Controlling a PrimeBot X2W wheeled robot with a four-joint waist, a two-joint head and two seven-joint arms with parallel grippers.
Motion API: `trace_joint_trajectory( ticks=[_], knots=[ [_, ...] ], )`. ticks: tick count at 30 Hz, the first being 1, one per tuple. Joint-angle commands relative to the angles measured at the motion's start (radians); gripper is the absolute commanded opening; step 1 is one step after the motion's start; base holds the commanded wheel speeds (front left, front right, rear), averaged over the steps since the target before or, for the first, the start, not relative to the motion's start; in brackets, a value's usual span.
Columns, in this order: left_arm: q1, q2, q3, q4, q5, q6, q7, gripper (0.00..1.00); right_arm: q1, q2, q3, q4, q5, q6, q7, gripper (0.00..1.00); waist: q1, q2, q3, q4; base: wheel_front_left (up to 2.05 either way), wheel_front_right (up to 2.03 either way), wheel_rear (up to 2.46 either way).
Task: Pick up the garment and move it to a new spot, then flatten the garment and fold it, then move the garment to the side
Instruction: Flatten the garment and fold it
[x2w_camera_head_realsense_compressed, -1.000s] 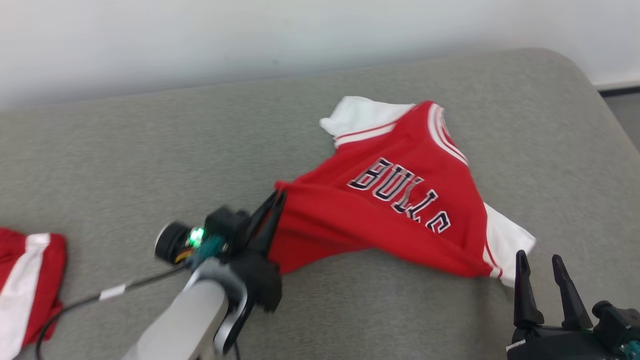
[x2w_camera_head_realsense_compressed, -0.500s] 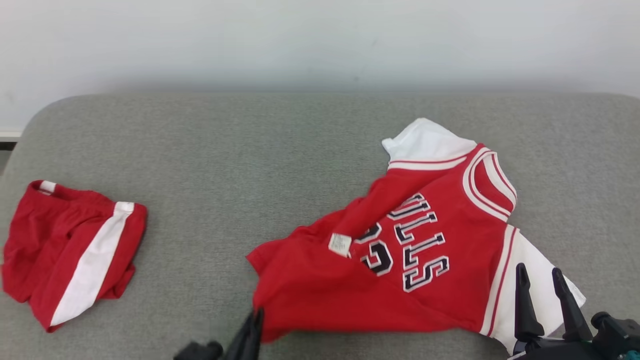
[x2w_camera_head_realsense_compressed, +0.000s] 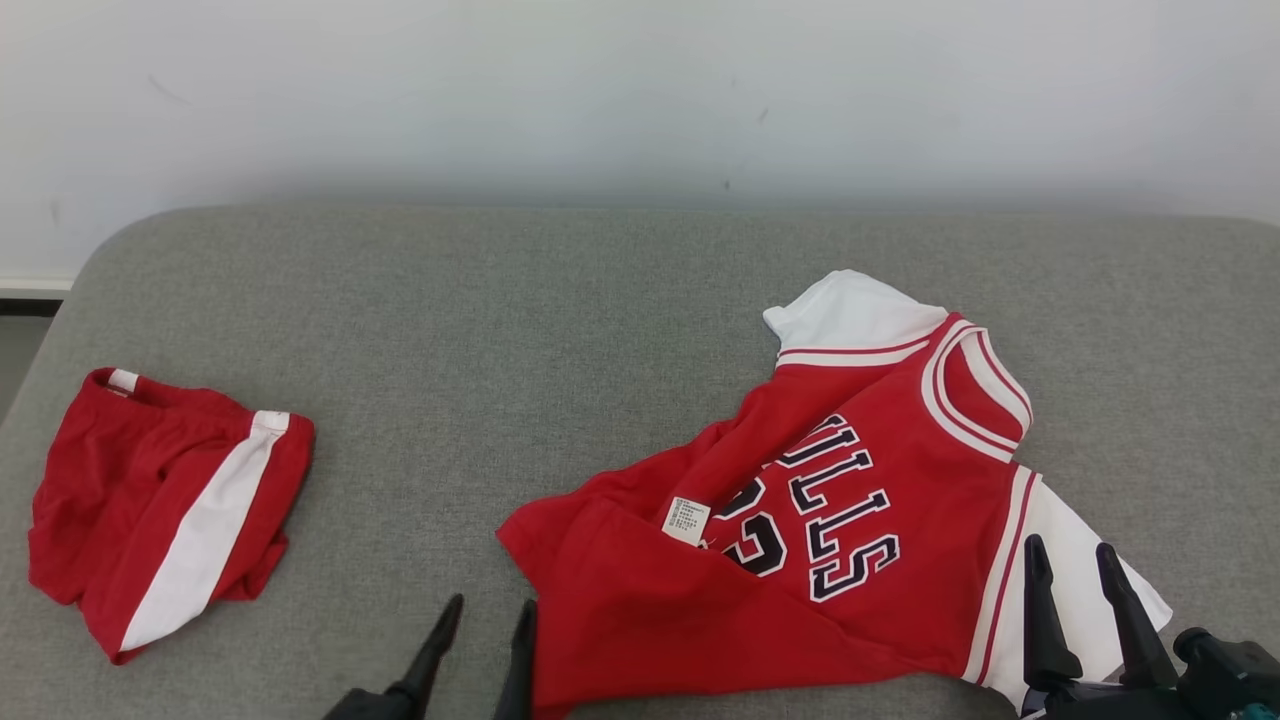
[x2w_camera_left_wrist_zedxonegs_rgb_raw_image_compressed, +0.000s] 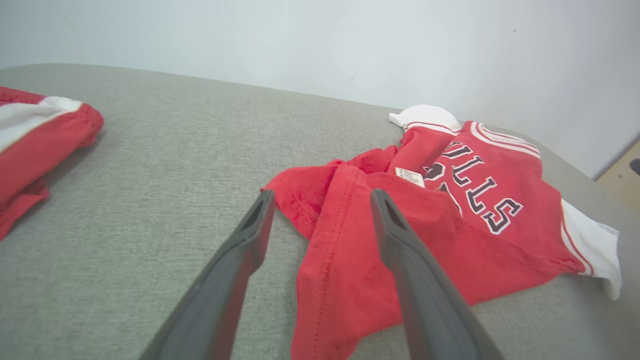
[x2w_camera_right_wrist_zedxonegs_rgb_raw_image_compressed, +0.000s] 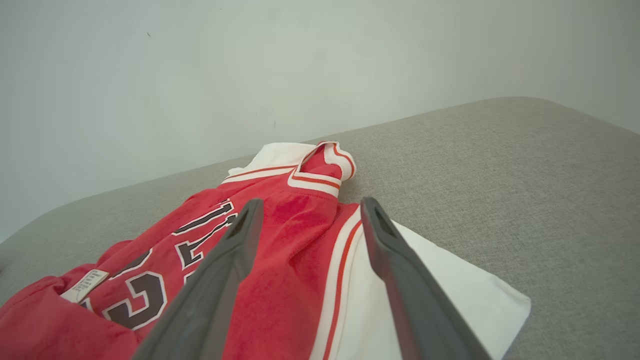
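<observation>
The garment (x2w_camera_head_realsense_compressed: 850, 500) is a red jersey with white sleeves and dark lettering, lying crumpled on the grey cushion (x2w_camera_head_realsense_compressed: 480, 330), its lower hem folded over so a white label shows. My left gripper (x2w_camera_head_realsense_compressed: 490, 605) stands open at the jersey's near-left hem, nothing gripped. In the left wrist view the left gripper (x2w_camera_left_wrist_zedxonegs_rgb_raw_image_compressed: 320, 199) has its fingers spread either side of the hem of the jersey (x2w_camera_left_wrist_zedxonegs_rgb_raw_image_compressed: 475, 220). My right gripper (x2w_camera_head_realsense_compressed: 1068, 548) is open over the near white sleeve. From the right wrist, the right gripper (x2w_camera_right_wrist_zedxonegs_rgb_raw_image_compressed: 311, 204) hovers above the jersey (x2w_camera_right_wrist_zedxonegs_rgb_raw_image_compressed: 150, 260).
Red shorts with a white stripe (x2w_camera_head_realsense_compressed: 160, 510) lie bunched at the cushion's left end, also seen as the shorts (x2w_camera_left_wrist_zedxonegs_rgb_raw_image_compressed: 35, 135) from the left wrist. A pale wall (x2w_camera_head_realsense_compressed: 640, 90) runs behind the cushion. The cushion's rounded left corner drops to the floor (x2w_camera_head_realsense_compressed: 15, 350).
My left gripper was shut on the jersey's hem and dragged it. It has now opened and let go, and the jersey lies on the cushion. The head camera also swung between frames.
</observation>
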Motion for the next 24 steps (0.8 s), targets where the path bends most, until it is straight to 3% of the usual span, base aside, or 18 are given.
trace_joint_trajectory(
  ticks=[1, 14, 24],
  knots=[
    [0.023, -0.008, 0.027, -0.018, 0.023, -0.001, -0.003, 1.0, 0.007, -0.005, 0.001, 0.002, -0.001, -0.002, -0.001, 1.0, 0.0001, 0.0, -0.011, -0.004, 0.0, 0.0, 0.0],
    [0.1, -0.055, 0.336, -0.111, 0.165, -0.035, -0.003, 1.0, 0.039, -0.016, 0.016, 0.011, 0.003, -0.002, -0.001, 1.0, 0.0001, 0.0, -0.077, -0.029, 0.0, 0.0, 0.0],
    [0.149, -0.1, 0.45, -0.115, 0.226, -0.074, -0.003, 1.0, 0.051, -0.023, 0.014, 0.016, 0.01, -0.002, -0.001, 1.0, 0.0001, 0.0, -0.092, -0.041, 0.0, 0.0, 0.0]
  ],
)
